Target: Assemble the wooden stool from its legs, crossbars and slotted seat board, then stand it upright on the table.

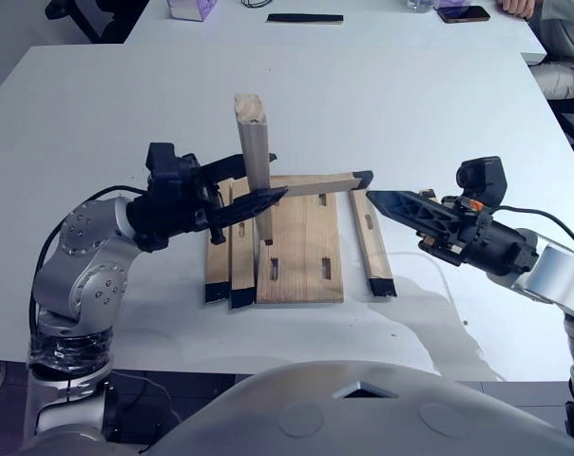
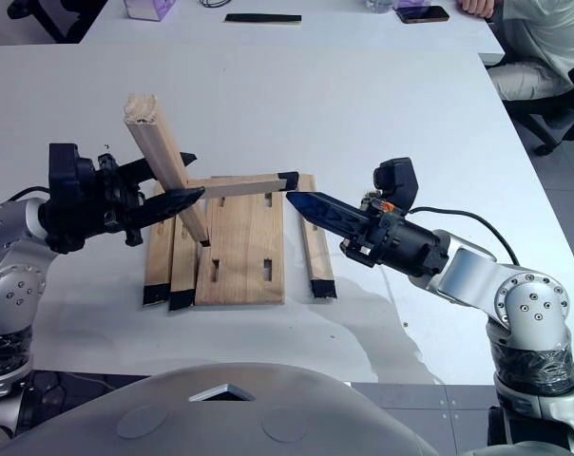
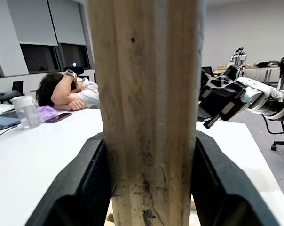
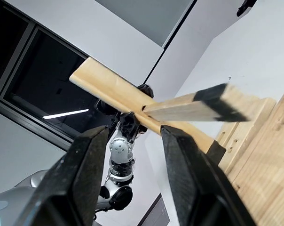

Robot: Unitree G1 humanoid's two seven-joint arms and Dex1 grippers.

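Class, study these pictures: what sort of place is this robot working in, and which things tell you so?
Probably an office or lab workroom: long white tables, a black office chair, and a phone and water bottle lying on the farther one.

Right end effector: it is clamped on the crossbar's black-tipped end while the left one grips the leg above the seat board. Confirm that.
Not clamped. The right end effector is open, its fingers apart with the black-tipped end of the crossbar just past them, ungripped; the right wrist view shows it. The left end effector does grip the leg above the seat board.
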